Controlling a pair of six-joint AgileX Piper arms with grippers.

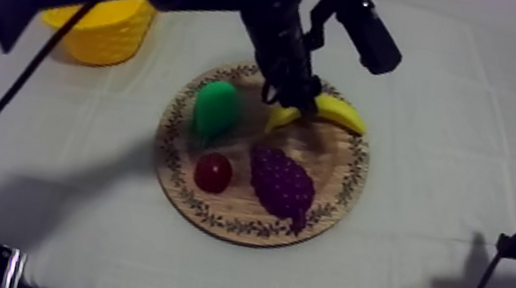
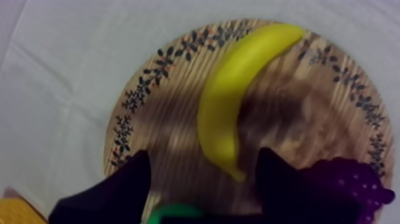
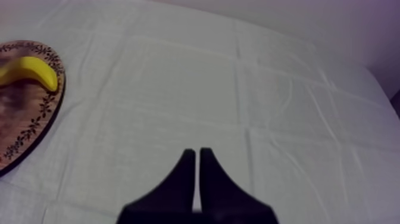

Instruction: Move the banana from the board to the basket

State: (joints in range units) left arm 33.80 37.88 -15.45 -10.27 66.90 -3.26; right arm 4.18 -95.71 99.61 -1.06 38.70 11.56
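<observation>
Yellow basket (image 1: pixel 105 28) stands far L, apart from wooden board (image 1: pixel 336 185). L gripper (image 2: pixel 202 158) hangs over board, fingers wide apart either side of banana (image 2: pixel 238 89) tip, nothing clamped; banana lies on board. R gripper (image 3: pixel 197 156) far R, fingers pressed together, holding nothing.

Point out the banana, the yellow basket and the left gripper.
banana (image 2: pixel 229 101), left wrist view, middle of its curved body.
yellow basket (image 1: pixel 113 37), top view, its ribbed outer wall.
left gripper (image 2: pixel 203 155), left wrist view, midway between its open fingertips.
</observation>
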